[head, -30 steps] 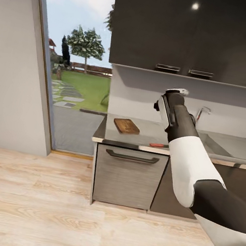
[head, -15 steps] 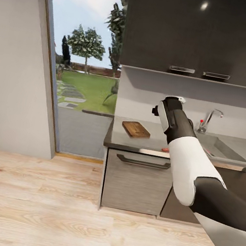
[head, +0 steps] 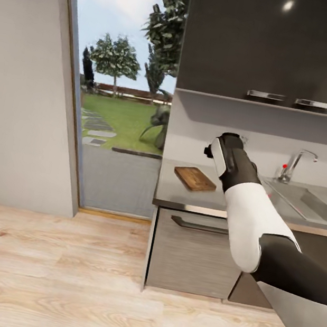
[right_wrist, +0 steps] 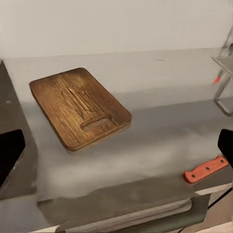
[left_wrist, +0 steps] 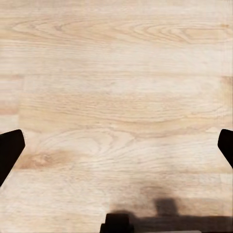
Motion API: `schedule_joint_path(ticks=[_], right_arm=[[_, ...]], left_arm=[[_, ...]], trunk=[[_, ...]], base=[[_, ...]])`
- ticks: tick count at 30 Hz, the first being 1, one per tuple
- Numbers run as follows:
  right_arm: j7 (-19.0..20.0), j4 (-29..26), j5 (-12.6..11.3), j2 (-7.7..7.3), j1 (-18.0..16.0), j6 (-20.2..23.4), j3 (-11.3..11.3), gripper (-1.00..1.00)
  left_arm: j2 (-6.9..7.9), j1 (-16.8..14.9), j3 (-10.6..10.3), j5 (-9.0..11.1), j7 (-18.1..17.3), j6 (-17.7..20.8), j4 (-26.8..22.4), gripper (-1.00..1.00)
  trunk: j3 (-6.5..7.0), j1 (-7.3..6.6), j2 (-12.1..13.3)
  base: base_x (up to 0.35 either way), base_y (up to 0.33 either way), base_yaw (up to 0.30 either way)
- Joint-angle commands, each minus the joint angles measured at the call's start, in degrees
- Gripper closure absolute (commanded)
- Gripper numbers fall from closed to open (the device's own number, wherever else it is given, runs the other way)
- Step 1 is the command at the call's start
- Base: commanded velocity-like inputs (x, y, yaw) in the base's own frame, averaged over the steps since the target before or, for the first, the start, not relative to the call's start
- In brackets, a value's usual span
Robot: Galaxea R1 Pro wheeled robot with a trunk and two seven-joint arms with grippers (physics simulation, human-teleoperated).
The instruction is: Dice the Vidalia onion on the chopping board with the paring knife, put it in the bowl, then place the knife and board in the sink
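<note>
Pale wooden floorboards [head: 58,273] run up to a grey bench [head: 190,195] with a metal-look front edge, set over a drawer front with a dark handle [head: 198,225] and under dark wall cabinets [head: 281,45]; beside the bench end a tall opening looks out on lawn and trees. Taking the chopping board [head: 195,178] as landmark: it lies flat on the bench near that open end, with its slot-shaped handle hole toward the front edge. The sink [head: 312,203] sits well along the bench from the board, away from the opening, with its steel tap [head: 296,164] and red knob at the back wall. Between board and sink, the right arm reaches out over the bench. In the right wrist view the board [right_wrist: 80,107] lies flat, and the red handle of the paring knife [right_wrist: 206,169] rests near the front edge, apart from the board on its sink side; its blade is cut off at the picture's edge. The right gripper [right_wrist: 116,150] shows its two dark fingertips at opposite edges, spread wide with nothing between them. The left gripper [left_wrist: 116,150] points at the floor, spread just as wide and holding nothing.
</note>
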Motion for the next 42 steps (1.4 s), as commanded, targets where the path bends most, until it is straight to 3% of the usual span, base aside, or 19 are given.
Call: schedule_joint_path(ticks=[1, 6, 16, 20, 24, 25, 27, 29, 34, 35, 42], right_arm=[[-0.3, 0.6, 0.0, 0.08, 0.0, -0.9, -0.2, -1.00], [-2.8, 1.6, 0.0, 0.08, 0.1, -2.8, -0.3, -1.00], [-3.4, 1.7, -0.1, -0.25, 0.5, -2.9, -0.3, -1.00], [-1.6, 3.7, -0.4, -2.93, 0.6, -2.7, -0.5, -1.00], [5.4, 6.2, -1.0, -7.05, 0.6, -2.5, -0.5, -1.00], [9.5, 7.5, -1.2, -9.49, 0.6, -2.1, -0.5, -1.00], [11.1, 8.0, -1.2, -10.60, 0.6, -1.9, -0.5, -1.00], [14.0, 8.8, -1.3, -12.85, 0.6, -1.6, -0.5, -1.00], [16.5, 9.9, -1.3, -16.13, 0.6, -1.3, -0.5, -1.00], [17.1, 10.1, -1.2, -17.61, 0.6, -1.3, -0.5, -1.00], [16.9, 10.1, -1.0, -21.35, 0.6, -1.1, -0.6, -1.00]], left_arm=[[0.00, 0.0, 0.0, 0.0, 0.0, -0.1, -0.1, -1.00], [0.00, 0.0, 0.0, 0.0, 0.0, -0.1, -0.1, -1.00], [0.00, 0.0, 0.0, 0.0, -0.2, -0.1, 0.0, -1.00], [0.00, 0.0, 0.0, -0.1, -0.2, -0.1, 0.0, -1.00], [0.00, 0.0, 0.0, -0.1, -0.3, -0.1, 0.0, -1.00], [0.00, 0.0, 0.0, -0.1, -0.3, -0.1, 0.0, -1.00], [0.00, 0.0, 0.0, -0.2, -0.3, -0.1, 0.1, -1.00], [0.00, 0.0, 0.0, -0.2, -0.3, 0.0, 0.1, -1.00], [0.00, 0.0, 0.0, -0.2, -0.3, 0.0, 0.1, -1.00], [0.00, 0.0, -0.1, -0.2, -0.3, 0.0, 0.2, -1.00], [-0.08, 0.0, -0.2, -0.2, -0.3, 0.0, 0.2, -1.00]], trunk=[[-0.05, 0.03, 0.0], [-0.02, 0.03, 0.0], [0.29, 0.03, 0.0], [0.29, 0.03, 0.0], [0.29, 0.03, 0.0], [0.29, 0.03, 0.0], [0.29, 0.03, 0.0], [0.29, 0.03, 0.0], [0.29, 0.03, 0.0], [0.29, 0.03, 0.0], [0.29, 0.03, 0.0]], base=[[0.191, 0.272, 0.000], [0.162, 0.272, -0.020], [0.151, 0.272, -0.094], [0.149, 0.272, -0.005], [0.149, 0.272, -0.001], [0.149, 0.272, 0.000], [0.149, 0.272, 0.000], [0.149, 0.272, 0.000], [0.149, 0.272, 0.000], [0.149, 0.272, 0.000], [0.169, 0.250, 0.000]])
